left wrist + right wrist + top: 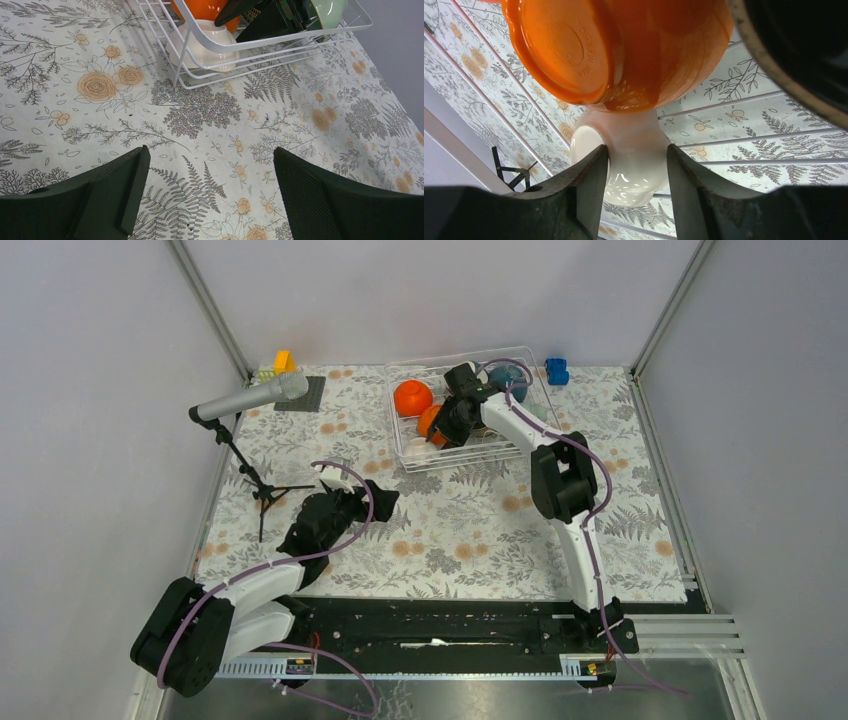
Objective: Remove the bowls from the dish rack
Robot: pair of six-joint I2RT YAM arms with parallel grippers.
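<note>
Right gripper [636, 172] is closing on cream bowl [631, 150] across its sides, orange bowl [624, 55] overlapping at 12 o'clock; left gripper [210, 192], wide open, sits at rack's [280, 42] 7 o'clock.

**Clerk:** Entry one, overhead view — light?

**Cataloguer:** Bright, even and diffuse. The microphone stand [257, 475] threw only a faint, soft shadow on the tablecloth [470, 530]. Focus was sharp throughout, and the corner posts leaned outward toward the frame edges.

**Clerk:** Entry two, left wrist?

**Cataloguer:** The cloth print was crisp at mid-frame. The left gripper [210, 162] was near-black at the bottom edge, with little surface detail.

**Clerk:** Entry three, right wrist?

**Cataloguer:** Very close range. The orange bowl [624, 50] was glossy, with streaked reflections. The cream bowl [634, 145] carried small white highlights. The dark bowl [794, 55] at upper right was blurred — its interior was lost in black. The right gripper [637, 170] was underexposed.
</note>
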